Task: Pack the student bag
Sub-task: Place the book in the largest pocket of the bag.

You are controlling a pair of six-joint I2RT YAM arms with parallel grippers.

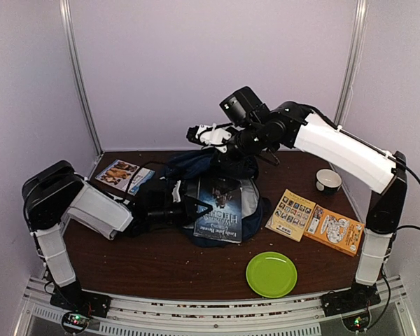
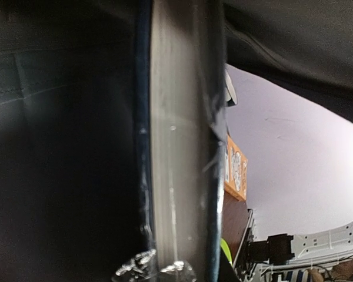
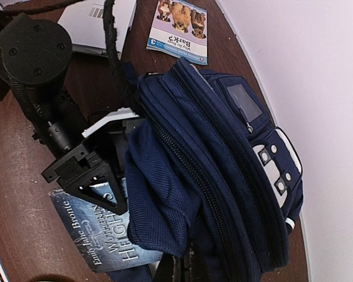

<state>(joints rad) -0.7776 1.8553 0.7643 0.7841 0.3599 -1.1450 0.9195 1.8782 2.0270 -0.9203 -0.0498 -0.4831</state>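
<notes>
The bag (image 1: 196,166) lies by the middle of the bench's (image 1: 161,262) back edge, the right hand (image 1: 204,134) is closed on its flap (image 3: 156,200) and the left hand (image 1: 169,208) grips the book (image 1: 220,203) at its mouth, so the book may snag on the floppy cloth if the flap sags.

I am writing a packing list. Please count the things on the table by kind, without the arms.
Bag: 1 (student bag)
Books and booklets: 5 (dark book, Bark booklet, white booklet, yellow booklet, orange booklet)
Plate: 1 (green plate)
Cup: 1 (cup)
Total: 8
</notes>
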